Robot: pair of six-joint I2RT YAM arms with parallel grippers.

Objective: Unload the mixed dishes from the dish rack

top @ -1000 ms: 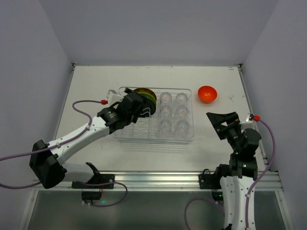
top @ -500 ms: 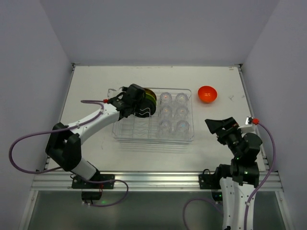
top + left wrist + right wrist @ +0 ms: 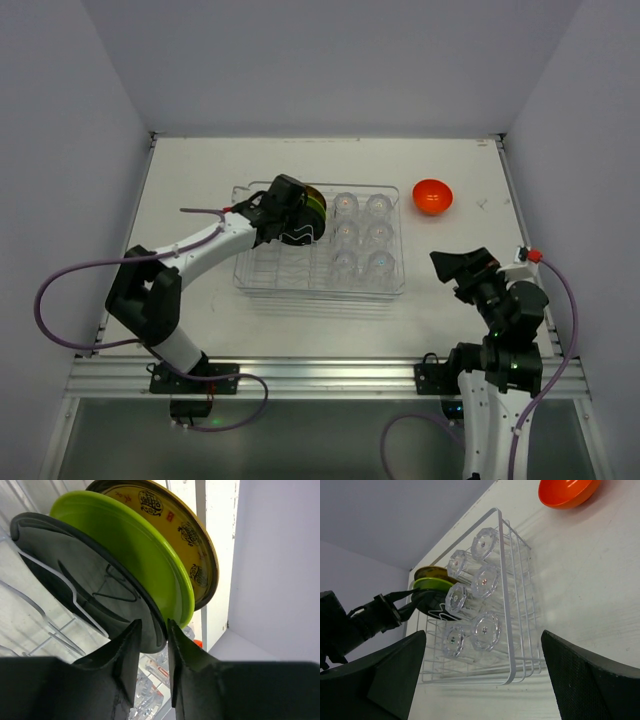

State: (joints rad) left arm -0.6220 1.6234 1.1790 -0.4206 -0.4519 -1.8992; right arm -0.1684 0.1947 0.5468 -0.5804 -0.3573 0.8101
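Just small orange bowl [image 3: 432, 195] out of clear plastic rack [image 3: 320, 292]; 3 round plates [image 3: 150, 570] & 6 glass cups [image 3: 345, 233] to go; left gripper [image 3: 152, 627] astride black plate [image 3: 75, 580] rim, can't tell if clamped

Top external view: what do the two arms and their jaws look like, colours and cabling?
They are a matching pair. The left arm and the right arm both have white links between bulky black joint housings. The left lavender cable and the right lavender cable run outside the arms, each tipped with a red connector near the wrist. The jaws are matte black and taper to blunt tips.
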